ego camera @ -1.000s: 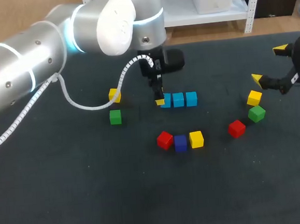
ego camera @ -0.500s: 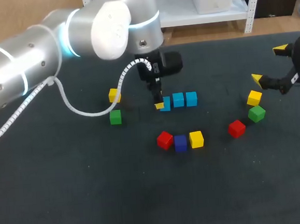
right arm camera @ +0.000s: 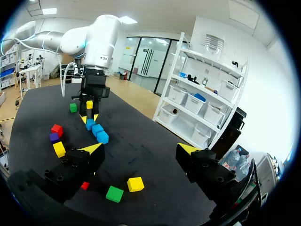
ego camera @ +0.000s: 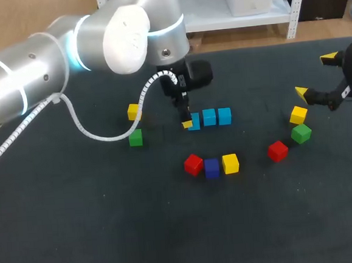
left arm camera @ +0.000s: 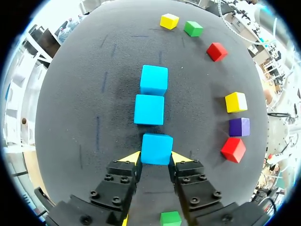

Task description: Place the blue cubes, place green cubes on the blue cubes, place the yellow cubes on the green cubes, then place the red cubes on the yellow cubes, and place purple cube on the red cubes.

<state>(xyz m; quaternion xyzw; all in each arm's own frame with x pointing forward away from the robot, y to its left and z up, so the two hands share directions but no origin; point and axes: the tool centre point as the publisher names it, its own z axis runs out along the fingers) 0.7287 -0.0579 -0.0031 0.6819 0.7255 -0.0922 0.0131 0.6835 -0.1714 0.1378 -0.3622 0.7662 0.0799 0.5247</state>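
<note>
Three light blue cubes lie in a row mid-table; my left gripper (ego camera: 188,122) is shut on the leftmost blue cube (ego camera: 194,120), which rests on the mat. In the left wrist view that blue cube (left arm camera: 156,149) sits between my yellow fingertips (left arm camera: 132,157), with the second blue cube (left arm camera: 149,109) and the third blue cube (left arm camera: 154,79) ahead of it. A red cube (ego camera: 193,164), a purple cube (ego camera: 212,167) and a yellow cube (ego camera: 230,163) lie side by side nearer the front. My right gripper (ego camera: 315,75) hangs open and empty at the far right, above a yellow cube (ego camera: 298,114), a green cube (ego camera: 300,134) and a red cube (ego camera: 277,151).
A yellow cube (ego camera: 134,112) and a green cube (ego camera: 135,137) lie left of the blue row, under my left arm's white cable. The dark mat (ego camera: 111,234) covers the whole table. In the right wrist view the yellow cube (right arm camera: 135,184) and green cube (right arm camera: 114,193) lie below my right gripper (right arm camera: 141,150).
My left arm has shifted slightly to the left, and its gripper with the blue cube has edged a little left and toward the front. The right arm has not moved.
</note>
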